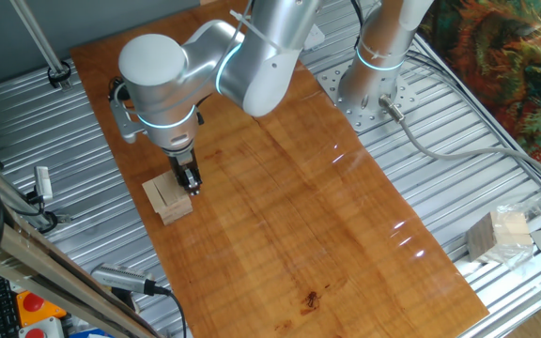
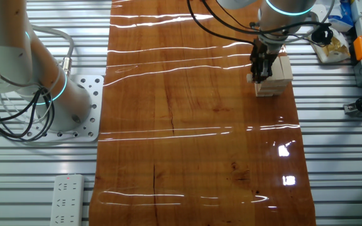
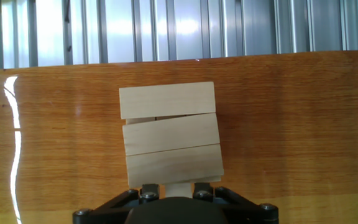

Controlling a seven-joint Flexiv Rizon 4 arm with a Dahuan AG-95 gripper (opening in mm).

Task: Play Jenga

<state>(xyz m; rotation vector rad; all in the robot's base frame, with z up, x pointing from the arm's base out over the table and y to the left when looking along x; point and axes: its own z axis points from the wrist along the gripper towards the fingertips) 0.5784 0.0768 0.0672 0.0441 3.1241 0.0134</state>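
The Jenga stack (image 3: 169, 134) is a low pile of pale wood blocks on the brown wooden board (image 3: 291, 124). It shows three blocks across its top in the hand view. It stands near the board's edge in one fixed view (image 1: 169, 199) and in the other (image 2: 278, 76). My gripper (image 3: 174, 188) is down at the stack's near side. Its fingers sit on either side of a short block (image 3: 179, 188) that sticks out of the stack's lower layer. My gripper also shows in the fixed views (image 1: 190, 183) (image 2: 259, 74), with a block end (image 2: 250, 78) showing beside it.
A larger pale cube-shaped bundle (image 1: 501, 235) lies off the board on the ribbed metal table. The arm's base (image 1: 369, 89) stands at the board's far edge. A power strip (image 2: 66, 199) and boxes and tools (image 2: 357, 37) lie beside the board.
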